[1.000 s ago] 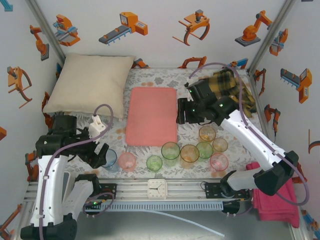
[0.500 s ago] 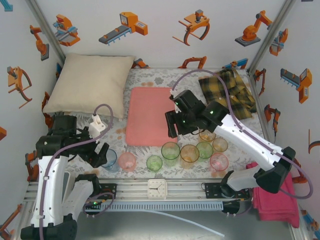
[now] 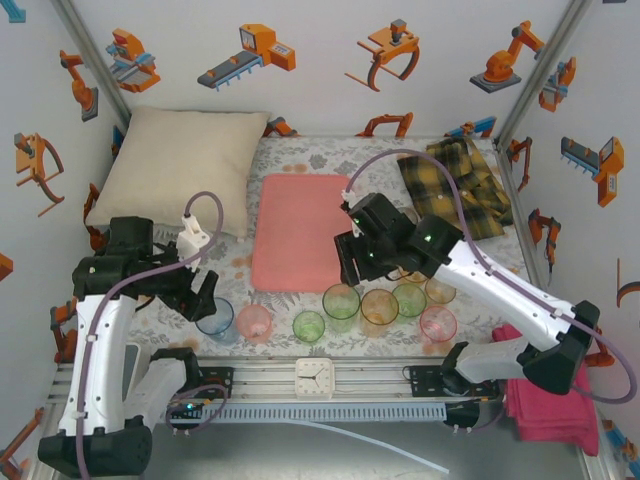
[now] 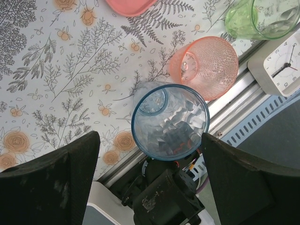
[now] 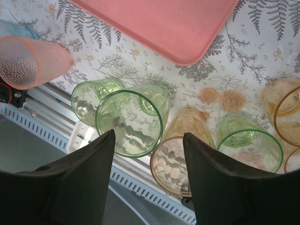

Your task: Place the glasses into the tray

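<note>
The salmon tray (image 3: 303, 232) lies flat mid-table and its corner shows in the right wrist view (image 5: 159, 23). Several glasses stand in a row near the front edge. A blue glass (image 4: 169, 122) stands upright below and in front of my open left gripper (image 4: 150, 136), and the fingers do not touch it. Beside it is a pink glass (image 4: 208, 65). My right gripper (image 5: 149, 136) hangs open over a tall green glass (image 5: 131, 122) and an orange glass (image 5: 180, 157), holding nothing. From above, the left gripper (image 3: 200, 295) is by the blue glass (image 3: 214, 318) and the right gripper (image 3: 350, 270) is just behind the green glass (image 3: 341, 302).
A cream pillow (image 3: 180, 165) fills the back left and a plaid cloth (image 3: 465, 180) the back right. A magenta cloth (image 3: 550, 400) lies off the front right. A small clock (image 3: 314, 378) sits on the front rail, just behind which the glasses crowd.
The right arm has moved a little towards the front row of glasses. The left gripper has drawn back slightly from the blue glass, which has stayed put.
</note>
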`<state>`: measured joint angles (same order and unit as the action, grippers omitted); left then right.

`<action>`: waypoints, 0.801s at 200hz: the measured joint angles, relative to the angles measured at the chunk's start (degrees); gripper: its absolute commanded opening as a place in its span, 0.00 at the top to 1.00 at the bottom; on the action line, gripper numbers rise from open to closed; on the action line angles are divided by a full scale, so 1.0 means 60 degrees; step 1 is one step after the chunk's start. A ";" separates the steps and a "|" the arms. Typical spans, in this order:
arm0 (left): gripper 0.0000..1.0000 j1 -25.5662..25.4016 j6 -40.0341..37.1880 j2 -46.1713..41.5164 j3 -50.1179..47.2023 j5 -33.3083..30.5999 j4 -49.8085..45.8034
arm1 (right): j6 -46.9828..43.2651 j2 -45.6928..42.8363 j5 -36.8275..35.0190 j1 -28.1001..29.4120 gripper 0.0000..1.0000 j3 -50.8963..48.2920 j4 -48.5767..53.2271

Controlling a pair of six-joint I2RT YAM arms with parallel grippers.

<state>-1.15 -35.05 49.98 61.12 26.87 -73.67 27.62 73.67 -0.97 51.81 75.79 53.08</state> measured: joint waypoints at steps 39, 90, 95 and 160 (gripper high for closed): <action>0.21 0.0000 0.0069 0.0386 0.0270 0.0040 0.0178 | 0.0004 -0.0109 -0.0135 0.0033 0.49 -0.0284 0.0007; 0.22 0.0000 0.0204 0.0838 0.0525 0.0215 0.0426 | 0.0189 -0.0430 -0.0543 0.0036 0.51 -0.0554 0.0004; 0.22 0.0000 0.0204 0.0856 0.0528 0.0215 0.0430 | 0.0193 -0.0474 -0.0557 0.0036 0.50 -0.0554 0.0011; 0.22 0.0000 0.0149 0.0510 0.0528 0.0200 0.0259 | 0.0178 -0.0423 -0.0492 0.0036 0.46 -0.0554 -0.0004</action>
<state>-1.15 -34.15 53.04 64.29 28.08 -72.12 28.69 71.13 -3.92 52.03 72.47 53.06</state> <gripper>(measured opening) 0.780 0.529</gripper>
